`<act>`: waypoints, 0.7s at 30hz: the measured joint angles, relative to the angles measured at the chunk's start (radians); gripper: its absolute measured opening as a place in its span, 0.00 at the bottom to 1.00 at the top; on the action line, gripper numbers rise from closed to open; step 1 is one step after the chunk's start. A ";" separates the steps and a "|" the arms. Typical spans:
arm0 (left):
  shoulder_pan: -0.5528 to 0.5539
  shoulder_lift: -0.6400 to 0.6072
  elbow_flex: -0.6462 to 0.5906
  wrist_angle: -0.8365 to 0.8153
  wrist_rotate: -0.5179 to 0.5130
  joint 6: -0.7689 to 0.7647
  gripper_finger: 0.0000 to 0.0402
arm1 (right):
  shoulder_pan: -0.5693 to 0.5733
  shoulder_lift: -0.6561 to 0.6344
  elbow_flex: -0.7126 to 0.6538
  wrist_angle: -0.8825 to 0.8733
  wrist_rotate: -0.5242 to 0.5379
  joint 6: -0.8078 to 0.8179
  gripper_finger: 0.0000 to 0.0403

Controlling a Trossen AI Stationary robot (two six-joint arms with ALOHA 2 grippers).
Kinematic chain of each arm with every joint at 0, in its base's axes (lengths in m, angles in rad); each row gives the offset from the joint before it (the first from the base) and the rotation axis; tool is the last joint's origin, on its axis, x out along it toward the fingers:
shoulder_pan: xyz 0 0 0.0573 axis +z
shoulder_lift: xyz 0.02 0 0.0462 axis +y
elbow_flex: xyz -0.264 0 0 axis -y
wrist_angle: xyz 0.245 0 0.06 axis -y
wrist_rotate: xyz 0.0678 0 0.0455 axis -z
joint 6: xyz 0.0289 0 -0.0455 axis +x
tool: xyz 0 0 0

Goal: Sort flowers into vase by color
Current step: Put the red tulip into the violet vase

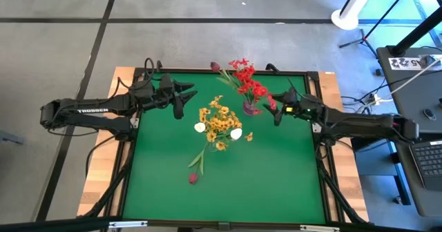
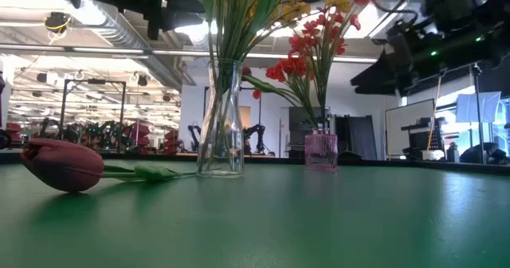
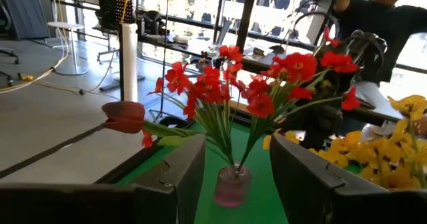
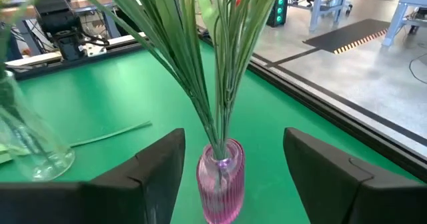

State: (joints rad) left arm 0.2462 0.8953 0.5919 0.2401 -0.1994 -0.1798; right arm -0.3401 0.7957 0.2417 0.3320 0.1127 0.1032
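From bench (image 2: 335, 220) level, a maroon bud (image 2: 62, 164) lies nearest, before the clear vase (image 2: 221, 124) of yellow flowers (image 1: 219, 121). Beyond, red flowers (image 1: 247, 80) fill the pink vase (image 4: 220, 179), with the released right hand (image 4: 223, 164) just to its right. Overhead, the left hand (image 1: 185, 94), spread and empty, hovers beside the clear vase.

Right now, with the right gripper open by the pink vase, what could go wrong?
1. The right gripper is open with the pink vase just beyond its fingertips; moving crooked could tip the small, top-heavy vase of red flowers.
2. A maroon bud lies loose on the mat, its stem running toward the clear vase; picking it up may nudge that vase.
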 joint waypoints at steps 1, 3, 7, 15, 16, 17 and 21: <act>0.000 -0.005 0.000 -0.008 -0.005 0.003 0.41 | 0.000 -0.042 0.000 -0.039 0.000 0.002 0.63; 0.000 -0.030 0.000 -0.039 -0.031 0.011 0.41 | 0.000 -0.123 0.000 -0.111 0.000 0.003 0.63; 0.000 -0.113 0.000 -0.160 -0.075 0.011 0.41 | 0.000 -0.319 0.000 -0.250 0.008 0.004 0.63; -0.050 -0.243 0.000 -0.603 0.046 -0.178 0.41 | 0.000 -0.619 0.000 -0.340 -0.126 0.027 0.63; -0.069 -0.239 0.000 -0.661 0.067 -0.224 0.41 | 0.000 -0.640 0.000 -0.342 -0.134 0.027 0.63; -0.092 -0.230 0.000 -0.712 0.082 -0.272 0.41 | 0.000 -0.656 0.000 -0.346 -0.139 0.027 0.63; -0.231 -0.140 0.000 -0.785 0.096 -0.461 0.41 | -0.001 -0.688 0.000 -0.352 -0.132 0.025 0.63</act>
State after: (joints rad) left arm 0.0148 0.7558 0.5916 -0.5447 -0.1035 -0.6410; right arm -0.3408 0.1082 0.2417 -0.0199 -0.0188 0.1280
